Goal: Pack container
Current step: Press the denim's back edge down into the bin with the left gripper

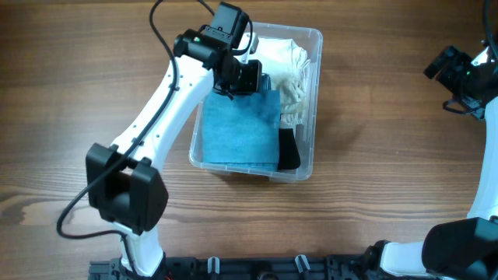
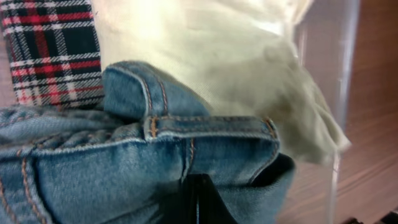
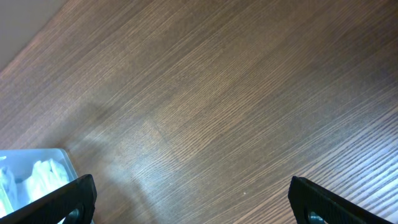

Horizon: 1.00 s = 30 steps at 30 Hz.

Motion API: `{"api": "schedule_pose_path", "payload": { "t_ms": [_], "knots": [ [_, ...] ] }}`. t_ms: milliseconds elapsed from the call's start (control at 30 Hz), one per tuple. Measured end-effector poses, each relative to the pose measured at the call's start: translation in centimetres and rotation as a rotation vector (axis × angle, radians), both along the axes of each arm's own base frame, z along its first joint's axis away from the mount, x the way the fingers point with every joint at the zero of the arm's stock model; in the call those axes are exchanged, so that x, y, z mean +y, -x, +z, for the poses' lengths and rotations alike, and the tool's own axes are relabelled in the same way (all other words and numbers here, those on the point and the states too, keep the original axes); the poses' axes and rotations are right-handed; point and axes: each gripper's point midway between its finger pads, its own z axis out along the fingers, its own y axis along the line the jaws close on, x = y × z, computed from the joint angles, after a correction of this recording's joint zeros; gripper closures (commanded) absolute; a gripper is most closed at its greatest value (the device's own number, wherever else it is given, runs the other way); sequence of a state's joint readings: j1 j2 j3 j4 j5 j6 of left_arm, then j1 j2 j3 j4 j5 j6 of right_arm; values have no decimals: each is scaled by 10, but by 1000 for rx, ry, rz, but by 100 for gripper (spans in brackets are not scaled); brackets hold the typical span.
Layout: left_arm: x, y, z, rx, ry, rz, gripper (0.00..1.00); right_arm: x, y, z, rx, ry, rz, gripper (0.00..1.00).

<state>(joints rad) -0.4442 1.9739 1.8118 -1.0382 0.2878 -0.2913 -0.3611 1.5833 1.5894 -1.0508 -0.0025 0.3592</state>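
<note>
The clear plastic container [image 1: 313, 93] stands mid-table. It holds blue jeans [image 1: 237, 132], a cream-white cloth [image 1: 292, 70] and a black item [image 1: 288, 152]. My left gripper [image 1: 243, 78] is inside the container's far end. In the left wrist view its fingers [image 2: 199, 200] are pressed together in bunched jeans [image 2: 124, 168], with the cream cloth [image 2: 249, 68] behind and the container wall [image 2: 345, 74] at right. My right gripper [image 1: 467, 85] is far right, off the container. In the right wrist view it [image 3: 193, 199] is wide open and empty above bare table.
A red, white and black plaid cloth [image 2: 53, 50] lies beside the jeans in the container. A corner of the container [image 3: 37, 165] shows at the lower left of the right wrist view. The arm bases [image 1: 132, 194] stand at the table's front edge.
</note>
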Motion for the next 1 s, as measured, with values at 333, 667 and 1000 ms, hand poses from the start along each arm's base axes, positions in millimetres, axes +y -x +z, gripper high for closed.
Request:
{"api": "schedule_pose_path", "payload": {
  "t_ms": [333, 667, 1000],
  "knots": [
    [-11, -10, -39, 69, -26, 15, 96, 0, 0, 0, 0, 0, 0, 0],
    [-22, -12, -30, 27, -18, -2, 96, 0, 0, 0, 0, 0, 0, 0],
    [-24, -15, -27, -4, -34, -4, 96, 0, 0, 0, 0, 0, 0, 0]
  ]
}}
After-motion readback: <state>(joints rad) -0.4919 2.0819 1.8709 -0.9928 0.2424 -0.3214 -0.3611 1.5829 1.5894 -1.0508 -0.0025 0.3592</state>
